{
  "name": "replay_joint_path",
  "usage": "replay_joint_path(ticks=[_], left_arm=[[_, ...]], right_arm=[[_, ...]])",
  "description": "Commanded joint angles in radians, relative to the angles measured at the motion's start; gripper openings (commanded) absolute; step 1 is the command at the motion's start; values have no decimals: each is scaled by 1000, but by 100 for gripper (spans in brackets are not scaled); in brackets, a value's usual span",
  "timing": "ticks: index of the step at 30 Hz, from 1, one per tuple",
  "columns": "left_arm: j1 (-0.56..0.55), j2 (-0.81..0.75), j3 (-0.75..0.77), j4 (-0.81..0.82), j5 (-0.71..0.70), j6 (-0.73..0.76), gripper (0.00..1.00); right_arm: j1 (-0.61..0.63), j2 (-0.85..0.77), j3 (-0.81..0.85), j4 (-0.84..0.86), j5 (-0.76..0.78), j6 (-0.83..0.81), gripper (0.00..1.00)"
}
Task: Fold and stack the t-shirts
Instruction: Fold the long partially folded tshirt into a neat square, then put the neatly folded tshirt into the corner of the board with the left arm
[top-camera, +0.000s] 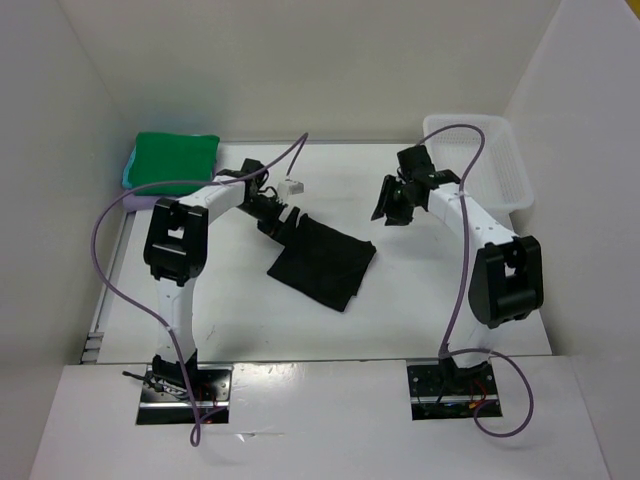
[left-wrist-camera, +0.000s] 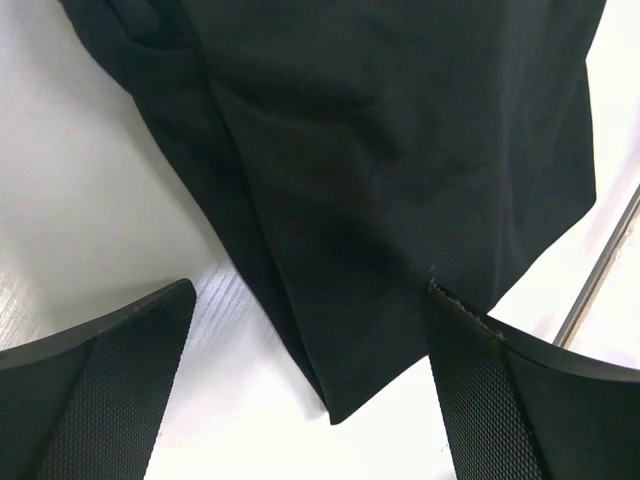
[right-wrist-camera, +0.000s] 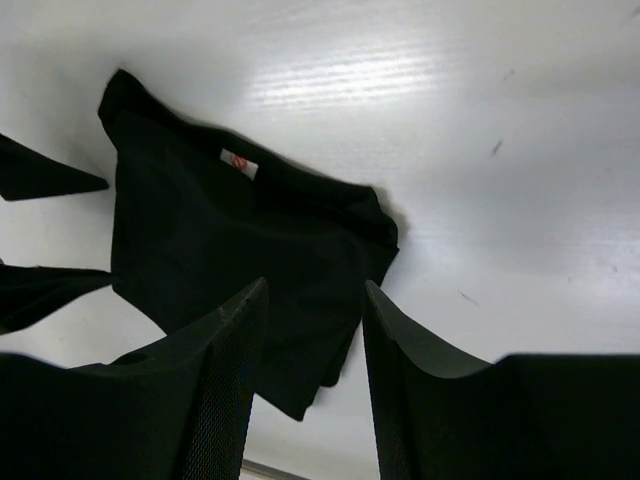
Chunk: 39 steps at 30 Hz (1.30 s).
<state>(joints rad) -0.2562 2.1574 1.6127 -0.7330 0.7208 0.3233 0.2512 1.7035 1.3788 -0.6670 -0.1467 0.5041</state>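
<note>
**Both grippers parted over the black t-shirt**

From above, the black t-shirt (top-camera: 325, 262) lies roughly folded on the table (top-camera: 230, 320), between the two arms. The left arm bends at the elbow and reaches inward, with the left gripper (top-camera: 288, 224) low at the shirt's far-left corner. The right arm stretches forward, and the right gripper (top-camera: 388, 206) is raised just beyond the shirt's right corner and tipped toward it. A green t-shirt (top-camera: 176, 160) sits folded well off to the black one's far left. A white bin (top-camera: 520, 185) stands to its far right.

In the left wrist view, the left gripper (left-wrist-camera: 310, 300) points down at a corner of the black t-shirt (left-wrist-camera: 400, 150). Its fingers (left-wrist-camera: 120, 380) are spread wide and pinch nothing.

In the right wrist view, the right gripper (right-wrist-camera: 315, 295) looks down across the black t-shirt (right-wrist-camera: 220, 240). Its fingers are parted with nothing between them. A white label (right-wrist-camera: 238, 162) shows on the cloth.
</note>
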Motion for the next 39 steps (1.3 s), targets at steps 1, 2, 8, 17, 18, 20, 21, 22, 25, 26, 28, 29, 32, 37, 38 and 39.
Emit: replay_joint_path(ticks=[1, 2, 8, 17, 18, 20, 21, 22, 25, 26, 28, 29, 32, 37, 38, 39], left_arm=[[3, 38, 6, -34, 30, -24, 100], [-8, 51, 6, -34, 4, -36, 100], [-56, 111, -20, -83, -10, -36, 100], [-110, 197, -37, -62, -107, -56, 100], [-110, 197, -37, -62, -116, -56, 100], [-110, 220, -37, -51, -116, -56, 85], [-110, 229, -37, -51, -103, -56, 72], [-110, 239, -19, -51, -77, -65, 39], [-110, 262, 18, -51, -66, -84, 0], [-110, 262, 27, -51, -66, -84, 0], [-110, 262, 41, -61, -41, -84, 0], [-110, 253, 50, -62, -41, -84, 0], [-101, 174, 50, -25, -88, -84, 0], [-101, -13, 64, 55, -425, -61, 0], [-101, -45, 79, 64, -476, -47, 0], [-101, -57, 88, 79, -525, -38, 0]], right_arm=[[8, -71, -52, -37, 22, 13, 48], [8, -85, -61, -37, 22, 22, 48], [8, -169, -74, -58, 32, 50, 48], [8, -222, -44, -91, 61, 59, 48], [8, -222, -44, -100, 61, 59, 48], [8, -243, -53, -100, 73, 59, 48], [8, -243, -53, -109, 73, 68, 48], [8, -254, -64, -109, 82, 68, 48], [8, -274, -75, -118, 91, 68, 48], [-1, -274, -75, -118, 91, 68, 48], [-10, -285, -84, -118, 91, 68, 48], [-10, -285, -84, -118, 91, 68, 48], [-21, -304, -93, -128, 91, 68, 48], [-41, -314, -93, -128, 91, 68, 48], [-41, -314, -93, -128, 91, 68, 48], [-41, -314, -93, -128, 91, 68, 48]])
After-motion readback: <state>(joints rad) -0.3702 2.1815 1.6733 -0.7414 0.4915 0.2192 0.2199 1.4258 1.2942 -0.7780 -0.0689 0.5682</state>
